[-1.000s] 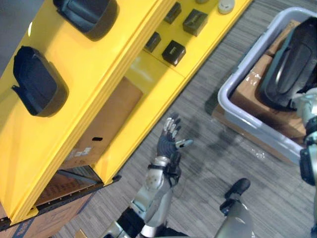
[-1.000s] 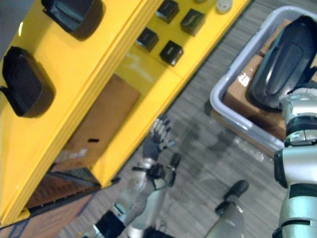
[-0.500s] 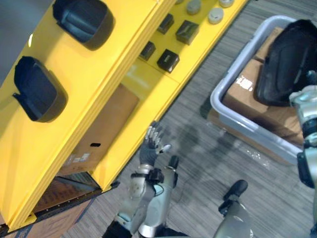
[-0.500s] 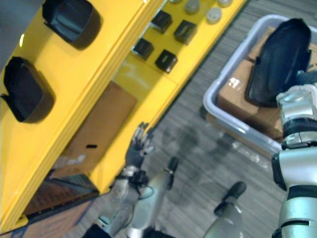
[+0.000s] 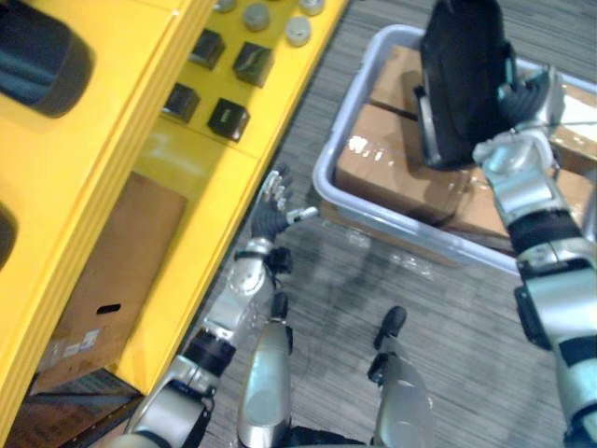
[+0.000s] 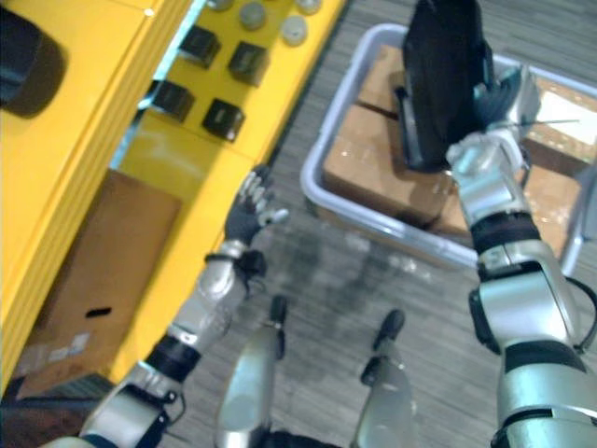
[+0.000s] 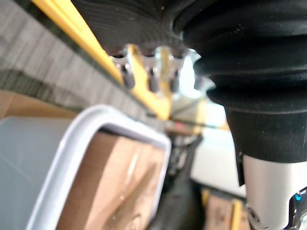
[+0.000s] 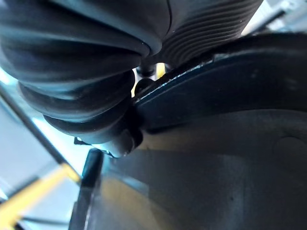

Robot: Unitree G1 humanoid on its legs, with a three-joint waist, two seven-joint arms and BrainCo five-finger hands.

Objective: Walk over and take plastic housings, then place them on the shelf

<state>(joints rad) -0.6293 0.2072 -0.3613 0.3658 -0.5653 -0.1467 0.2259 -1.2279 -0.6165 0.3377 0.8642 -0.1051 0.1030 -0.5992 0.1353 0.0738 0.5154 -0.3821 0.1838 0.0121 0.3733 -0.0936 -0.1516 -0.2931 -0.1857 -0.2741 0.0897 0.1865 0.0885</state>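
Housing (image 5: 462, 75), black plastic, upper right, clasped by curled fingers of right hand (image 5: 520, 101) above grey bin (image 5: 366, 201). Left hand (image 5: 271, 217) open, fingers spread, centre, beside yellow shelf (image 5: 177, 154). Best raised clear of the bin rim, then swung left toward bare shelf space.

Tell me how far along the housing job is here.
Done: at least one dark housing lies on the yellow shelf. In hand: the right hand grips a black housing, raised above the grey bin; the left hand hangs open and empty. Left: carry it to the shelf and set it down.
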